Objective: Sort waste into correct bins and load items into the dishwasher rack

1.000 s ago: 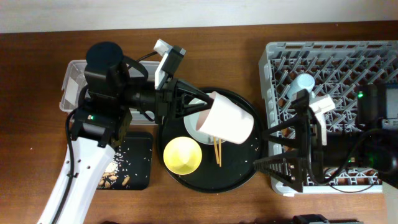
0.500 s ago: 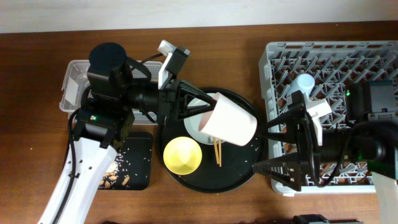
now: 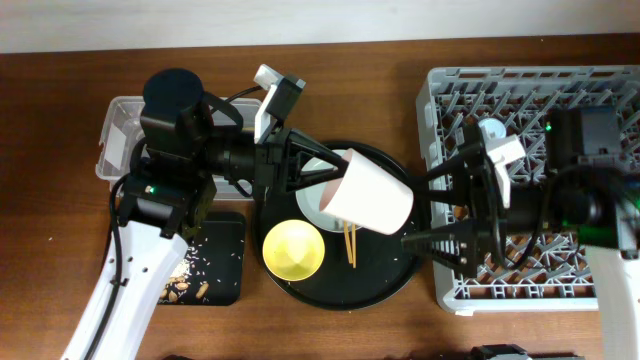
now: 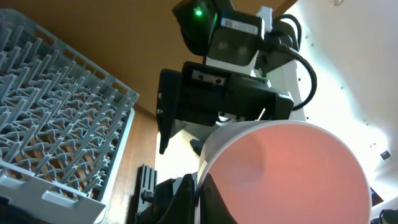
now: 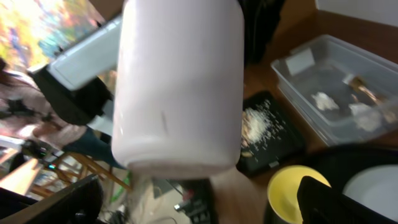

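Dishwasher rack (image 3: 450, 90), grey and latticed, sits just right of the round black tray (image 3: 385, 278). From its tray-side edge the right gripper (image 3: 410, 220) reaches out, jaws spread wide and holding nothing, nearer the tray's middle than a second ago. Over that middle hangs the pink cup (image 3: 370, 195), tipped sideways, pale outside, rosy inside, rim pinched tight in the left gripper (image 3: 325, 178); the yellow bowl (image 3: 292, 249) sits front-left, leaving bare tray rackward.

The brown wooden table (image 3: 50, 250) carried four things: a clear tub (image 3: 112, 140) far left, a shallow black tray (image 3: 225, 262) just nearer the robot, a round black tray (image 3: 385, 285) in the middle, and a grey rack (image 3: 520, 85) on the right.
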`<control>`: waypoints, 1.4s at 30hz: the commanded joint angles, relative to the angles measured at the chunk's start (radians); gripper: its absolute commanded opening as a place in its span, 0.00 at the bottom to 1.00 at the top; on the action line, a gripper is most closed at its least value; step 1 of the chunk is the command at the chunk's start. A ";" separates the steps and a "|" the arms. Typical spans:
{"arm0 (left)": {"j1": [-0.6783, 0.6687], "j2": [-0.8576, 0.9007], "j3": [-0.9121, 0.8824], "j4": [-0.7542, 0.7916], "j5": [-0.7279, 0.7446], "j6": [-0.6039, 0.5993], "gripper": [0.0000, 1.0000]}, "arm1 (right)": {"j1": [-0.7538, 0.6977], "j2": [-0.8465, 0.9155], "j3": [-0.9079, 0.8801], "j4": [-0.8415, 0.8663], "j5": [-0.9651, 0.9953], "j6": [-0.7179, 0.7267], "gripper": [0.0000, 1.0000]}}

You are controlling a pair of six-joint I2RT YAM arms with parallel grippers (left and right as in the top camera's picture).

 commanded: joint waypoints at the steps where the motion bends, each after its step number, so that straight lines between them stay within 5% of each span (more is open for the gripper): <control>1: -0.002 0.000 0.009 0.011 0.018 -0.006 0.00 | 0.007 0.015 -0.006 0.009 -0.127 -0.053 0.98; 26: -0.014 0.000 0.009 0.018 0.009 0.021 0.00 | 0.106 0.119 -0.006 0.072 -0.204 -0.089 1.00; 42: -0.036 0.000 0.009 0.017 -0.077 0.060 0.00 | 0.106 0.119 -0.005 0.072 -0.204 -0.036 0.79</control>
